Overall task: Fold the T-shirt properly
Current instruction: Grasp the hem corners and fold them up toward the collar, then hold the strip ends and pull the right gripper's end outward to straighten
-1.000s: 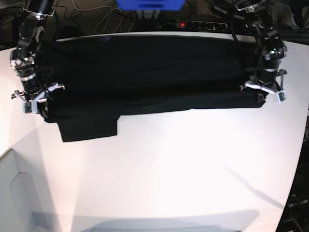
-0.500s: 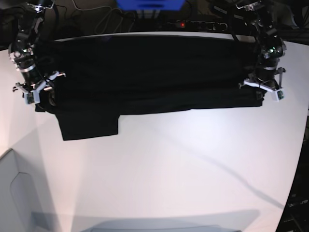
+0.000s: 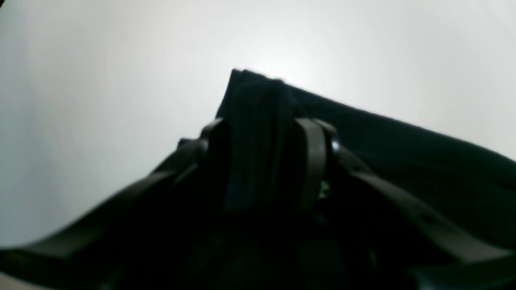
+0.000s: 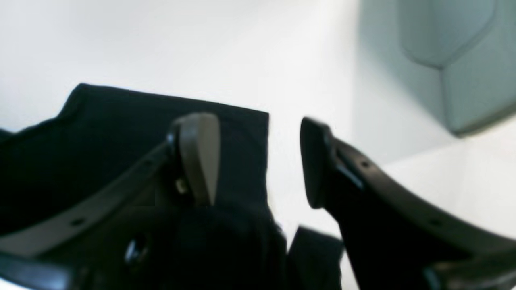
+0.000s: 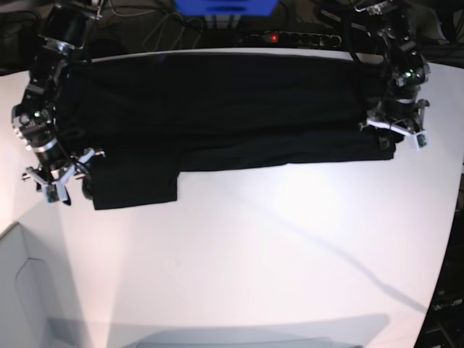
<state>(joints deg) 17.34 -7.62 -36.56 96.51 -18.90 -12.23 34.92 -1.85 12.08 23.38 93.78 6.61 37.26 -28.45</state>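
On the white table point(image 5: 290, 246), the T-shirt point(image 5: 217, 109) is seen laid out as a long black band along the far edge, folded lengthwise, with one sleeve flap point(image 5: 134, 190) left jutting toward the near side at the base view's left end. No print is visible on the dark cloth.

At the base view's right end, the left gripper point(image 5: 395, 134) is held low over the shirt's corner. In the left wrist view, the left gripper point(image 3: 262, 161) is shown with its fingers point(image 3: 312, 161) parted a little, and a raised ridge of black fabric point(image 3: 258, 133) is seen standing between them; whether the cloth is actually pinched or merely lies in the gap cannot be told. The shirt's corner point(image 3: 238, 76) is seen just beyond the fingertips against the bare table.

At the base view's left end, the right gripper point(image 5: 54, 185) is positioned just beside the sleeve flap, at the shirt's outer edge. In the right wrist view, the right gripper point(image 4: 260, 161) is shown with its fingers point(image 4: 199, 157) spread wide: one is set above the black cloth point(image 4: 121, 133), the other above bare white tabletop, and nothing is clasped between them.

A grey moulded panel point(image 4: 455, 60) is seen past the table's corner, and a power strip point(image 5: 297, 36) with a red light is seen behind the table.
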